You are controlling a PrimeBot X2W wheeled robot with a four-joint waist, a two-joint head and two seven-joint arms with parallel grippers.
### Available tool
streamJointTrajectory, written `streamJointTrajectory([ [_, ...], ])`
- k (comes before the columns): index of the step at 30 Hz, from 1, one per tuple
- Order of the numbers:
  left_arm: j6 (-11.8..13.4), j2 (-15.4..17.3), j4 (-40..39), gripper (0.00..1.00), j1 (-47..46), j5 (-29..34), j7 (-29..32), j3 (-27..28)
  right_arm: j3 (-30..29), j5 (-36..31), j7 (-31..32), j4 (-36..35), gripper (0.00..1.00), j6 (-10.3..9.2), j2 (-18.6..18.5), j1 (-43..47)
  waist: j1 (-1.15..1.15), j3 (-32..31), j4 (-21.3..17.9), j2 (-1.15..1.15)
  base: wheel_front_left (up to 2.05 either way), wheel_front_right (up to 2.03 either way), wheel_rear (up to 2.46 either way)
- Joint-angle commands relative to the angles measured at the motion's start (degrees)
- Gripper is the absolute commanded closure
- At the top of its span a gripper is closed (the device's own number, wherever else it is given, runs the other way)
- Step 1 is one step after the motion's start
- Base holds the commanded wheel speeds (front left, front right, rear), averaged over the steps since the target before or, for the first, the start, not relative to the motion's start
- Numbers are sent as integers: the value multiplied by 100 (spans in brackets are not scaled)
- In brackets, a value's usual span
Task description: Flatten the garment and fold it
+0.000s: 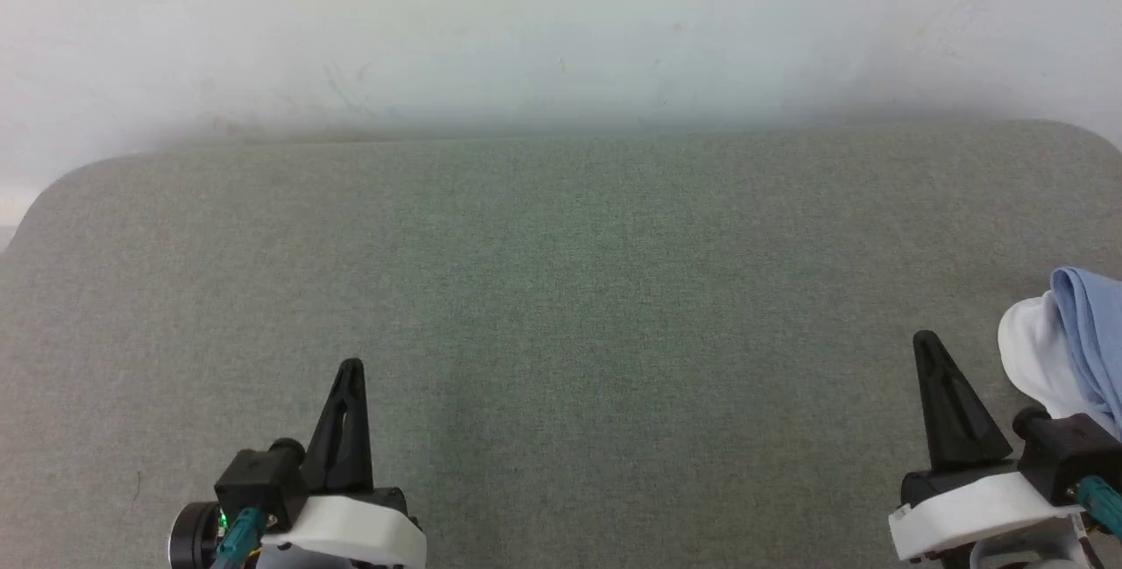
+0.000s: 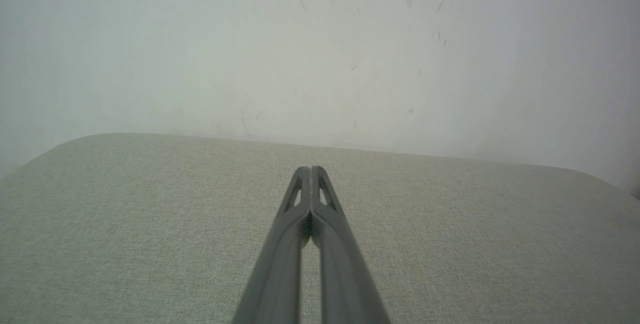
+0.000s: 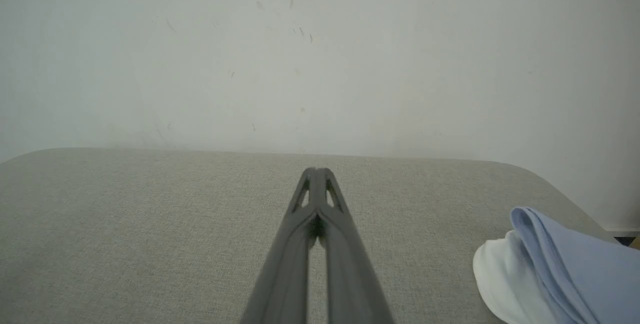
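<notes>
Grey-green cloth covers the worktop [image 1: 561, 288] in the head view, and its far corners are round. Behind it stands a pale wall [image 1: 561, 17] with a few thin scratches. The left tool [image 1: 351, 369] is at the bottom left, over the worktop. Its two dark fingers are pressed together into one point, and it holds nothing. The right tool [image 1: 926, 343] is at the bottom right. Its fingers are pressed together too, and it holds nothing. The shirt [image 1: 1087, 332] lies on the worktop at the right edge of the picture, just beside the right tool but not touching its fingers. It is bunched up, light blue with a white part on the side nearer the tool. Most of it is cut off by the edge, so I cannot tell if it has any words or marks on it.

In the left wrist view, the left tool [image 2: 311, 170] points across the worktop [image 2: 125, 224] toward the wall [image 2: 320, 39]. Its fingertips touch each other.

In the right wrist view, the right tool [image 3: 316, 171] is closed as well, with nothing between its fingers. The shirt [image 3: 580, 264] lies to its right, near the round corner of the worktop [image 3: 125, 224], apart from the fingers.
</notes>
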Motion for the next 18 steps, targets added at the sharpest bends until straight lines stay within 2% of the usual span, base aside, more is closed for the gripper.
streamJointTrajectory([
  [1,-31,-1,-27,100,-53,56,35,35,10,-60,32,-15,100,-2,28,-63,0,-2,0,0,0,0,0],
  [18,-60,-1,-52,100,-101,205,234,94,40,-165,217,-30,100,-3,62,-115,0,-35,-8,0,0,0,0],
])
